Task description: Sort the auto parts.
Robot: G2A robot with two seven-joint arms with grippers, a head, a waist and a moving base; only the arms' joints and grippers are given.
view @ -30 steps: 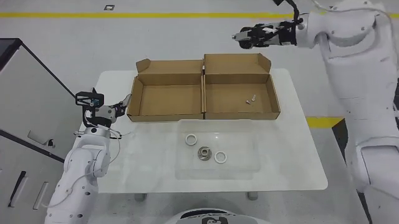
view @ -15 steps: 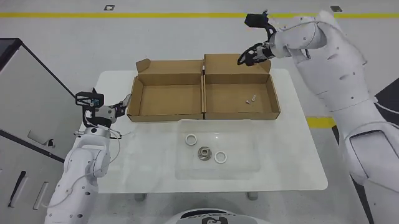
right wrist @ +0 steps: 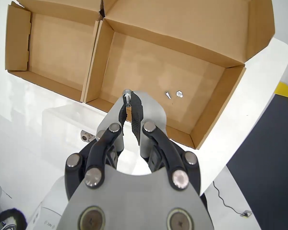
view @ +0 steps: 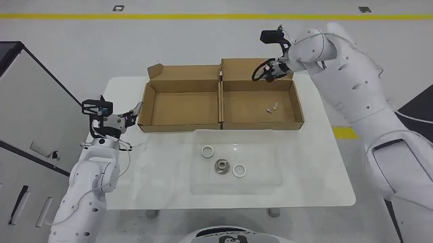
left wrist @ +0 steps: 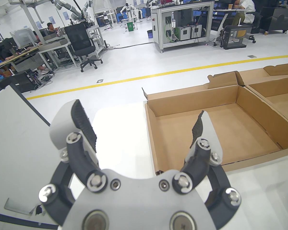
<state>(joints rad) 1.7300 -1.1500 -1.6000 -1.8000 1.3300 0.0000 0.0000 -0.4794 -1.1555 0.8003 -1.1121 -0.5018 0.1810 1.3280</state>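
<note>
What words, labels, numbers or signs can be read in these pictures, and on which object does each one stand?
No text can be read.
cardboard boxes: no print.
clear tray: no print.
bolt in the right claw: no marking visible.
wall posters, left wrist view: too small to read.
yellow floor line: plain stripe, no words.

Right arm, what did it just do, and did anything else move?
The right gripper, shut on a bolt, swung in from beyond the table to above the right box. The left gripper, the boxed bolts and the parts in the tray stayed put.
</note>
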